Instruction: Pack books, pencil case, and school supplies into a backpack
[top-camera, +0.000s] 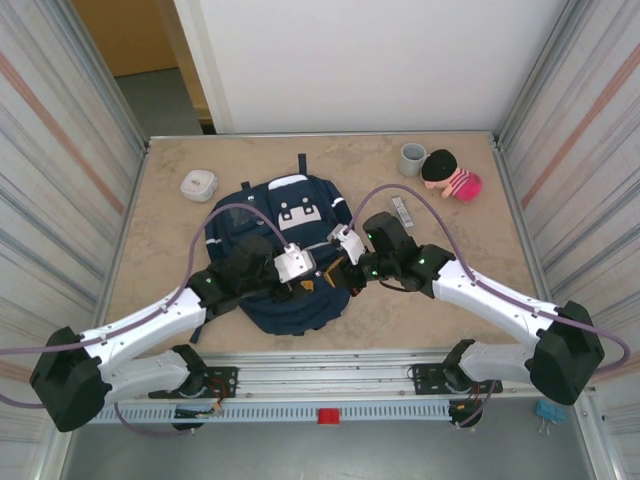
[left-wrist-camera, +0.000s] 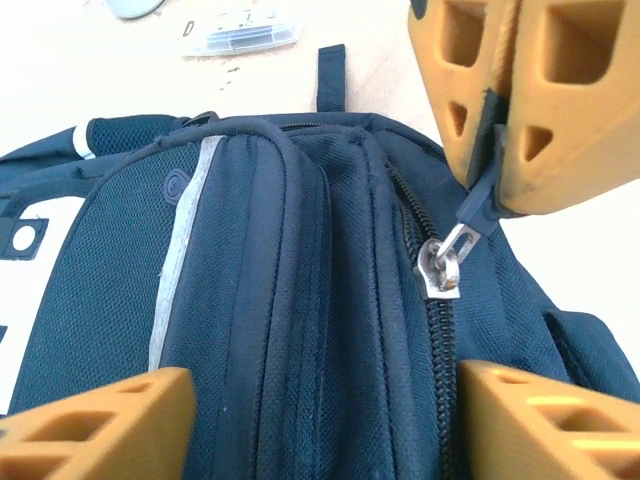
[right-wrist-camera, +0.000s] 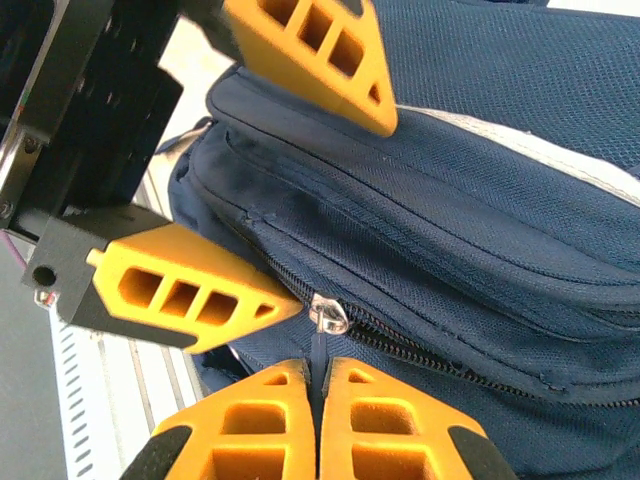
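Large navy blue fabric backpack (top-camera: 285, 305) lies flat at the centre of the top view on the beige stone-look worktop (top-camera: 470, 250), front pocket up. The main zip around the small metal slider (left-wrist-camera: 445, 268) looks closed. How far it's open past that, I can't tell. My read: we're at the unzipping step, packing not begun.

Right gripper (right-wrist-camera: 316, 400) is clenched on the dark fabric zipper pull (left-wrist-camera: 480, 205), at bottom centre of its own wrist view, with the slider just above the fingertips. Left gripper (left-wrist-camera: 325, 375) is released, jaws standing apart either side of the pack's top bulge. Can't tell whether the pads touch fabric.

Narrow grey-white bar (top-camera: 402, 212) sits right of the pack, apart from both grippers. Small grey cup (top-camera: 412, 158) is at upper right, rounded white box (top-camera: 198, 185) at upper left.

Risks as I judge them:
- The thin pull slips out of the pads if tugged off the zip line.
- Pack isn't pinned — it may drag across the worktop with the pull instead of unzipping.
- Slider bites the flap fabric beside the teeth on the curve.
- Grippers sit just beside each other — a sideways move could knock them together.
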